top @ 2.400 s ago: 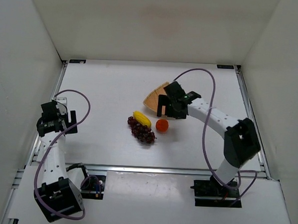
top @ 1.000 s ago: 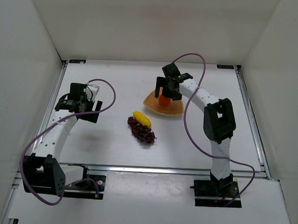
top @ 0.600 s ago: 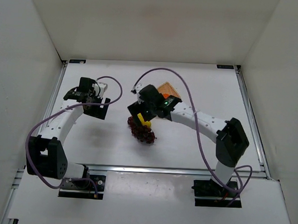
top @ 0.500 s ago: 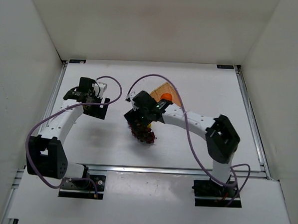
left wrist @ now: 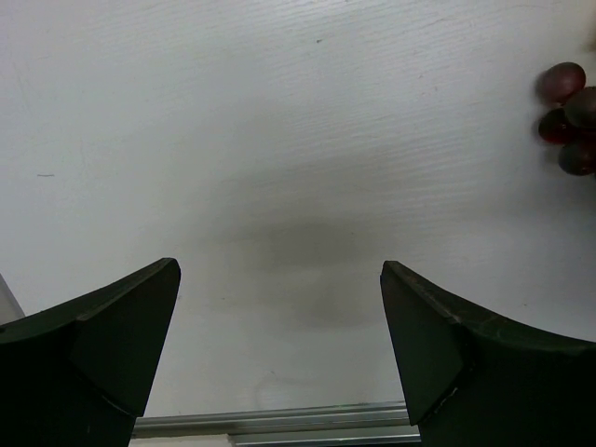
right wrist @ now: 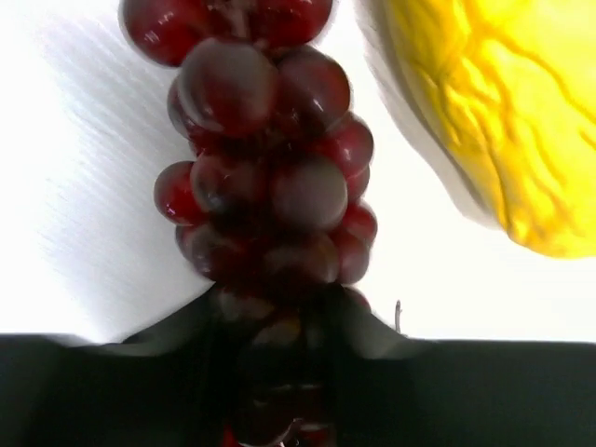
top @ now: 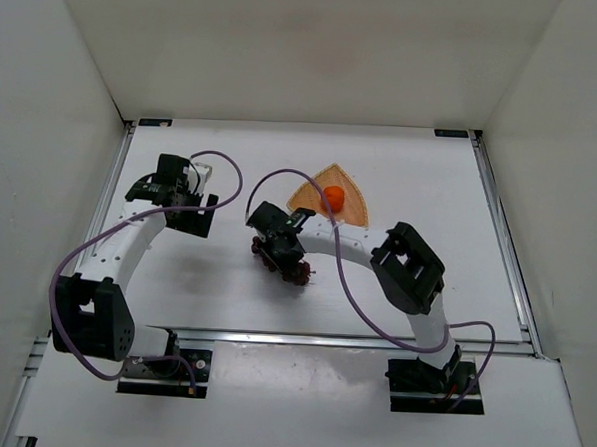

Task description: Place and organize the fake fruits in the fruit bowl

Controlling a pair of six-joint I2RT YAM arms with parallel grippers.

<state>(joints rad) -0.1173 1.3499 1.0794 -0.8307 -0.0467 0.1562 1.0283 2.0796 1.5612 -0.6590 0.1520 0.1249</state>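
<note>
The tan fruit bowl lies at the table's back centre with the orange inside it. In front of it and to the left, my right gripper is down on the dark red grape bunch and covers the banana from above. In the right wrist view the jaws are shut on the near end of the grape bunch, and my right gripper has the yellow banana lying just right of it. My left gripper hovers open over bare table, left of the fruits.
The left wrist view shows my left gripper wide open with nothing between its fingers. A few grapes show at its right edge, and the metal rail of the table's near edge runs below. White walls enclose the table.
My right arm left the orange in the bowl, swung left and forward to the grapes, and shut on them. My left arm reached in earlier and has held still since.
</note>
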